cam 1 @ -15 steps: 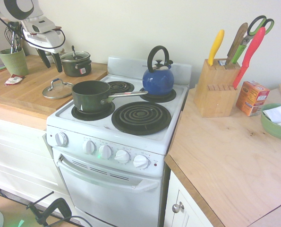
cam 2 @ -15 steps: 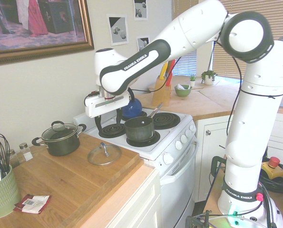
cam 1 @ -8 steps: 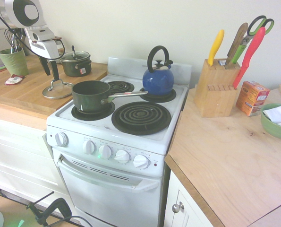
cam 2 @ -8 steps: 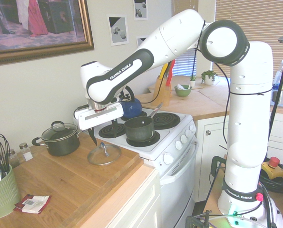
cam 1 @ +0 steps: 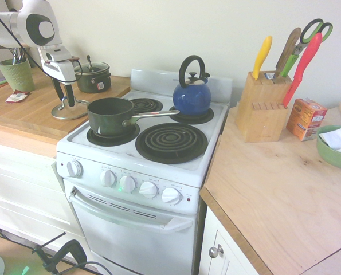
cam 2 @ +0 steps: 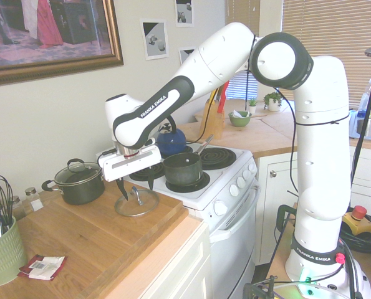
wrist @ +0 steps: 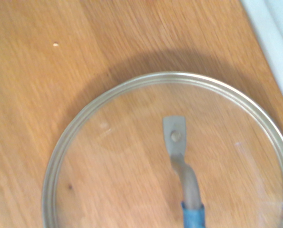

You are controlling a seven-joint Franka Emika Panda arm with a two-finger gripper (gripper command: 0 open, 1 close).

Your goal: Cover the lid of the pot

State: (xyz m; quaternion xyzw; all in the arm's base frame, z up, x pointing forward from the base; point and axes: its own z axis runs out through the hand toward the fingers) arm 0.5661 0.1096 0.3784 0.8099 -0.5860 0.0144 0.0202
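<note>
The lid [cam 2: 136, 203] lay flat on the wooden surface [cam 2: 85, 243], just beside the left edge of the stove [cam 1: 159, 172], its glass dome up and its arched handle standing clear above it. That left the handle as the only part a two-finger gripper could take, since the rim sat flush on the wood.

The gripper [cam 2: 135, 189] hung directly over the lid with its fingers pointing down and spread apart, one on each side of the handle. It held nothing. From the exterior views I could not tell whether the fingertips were touching the glass or stopping just short of it. The wrist view looked straight down through the clear glass, with the handle bracket near the middle of the ring, which suggested the approach was well centred for a grasp.

The pot [cam 1: 110, 114] stood uncovered on the front left burner, close to the lid, its long silver handle pointing toward the blue kettle [cam 1: 192, 94] at the back. The smaller two-handled pot [cam 2: 79, 180] with its own lid sat further back on the surface, apart from all this.

In my judgement the step in hand was the grasp: closing on the handle before any lift toward the pot
</note>
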